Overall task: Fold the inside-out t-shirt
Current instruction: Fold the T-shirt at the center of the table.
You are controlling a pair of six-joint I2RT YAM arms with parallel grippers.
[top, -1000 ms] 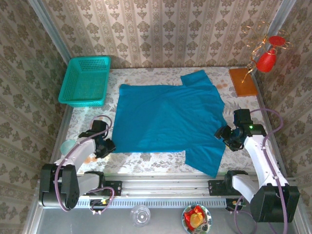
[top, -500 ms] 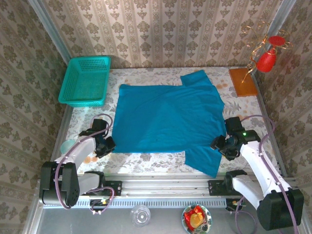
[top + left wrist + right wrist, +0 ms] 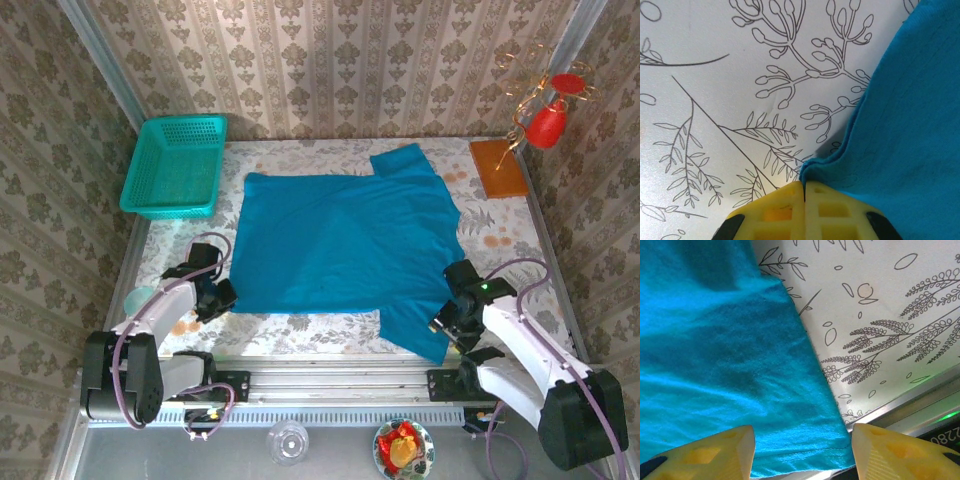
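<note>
The t-shirt (image 3: 345,245) lies spread flat mid-table. Bare table (image 3: 300,325) borders it at 9, 3 and 6 o'clock. The basket (image 3: 175,165) stands apart at 10 o'clock. The left gripper (image 3: 804,187) is clenched on the shirt's 8 o'clock corner. The right gripper (image 3: 802,445), jaws parted, straddles the sleeve edge at 5 o'clock, gripping nothing.

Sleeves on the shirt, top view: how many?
2. One sleeve sticks out at the far edge of the shirt; the other at the near edge, by the right gripper.
</note>
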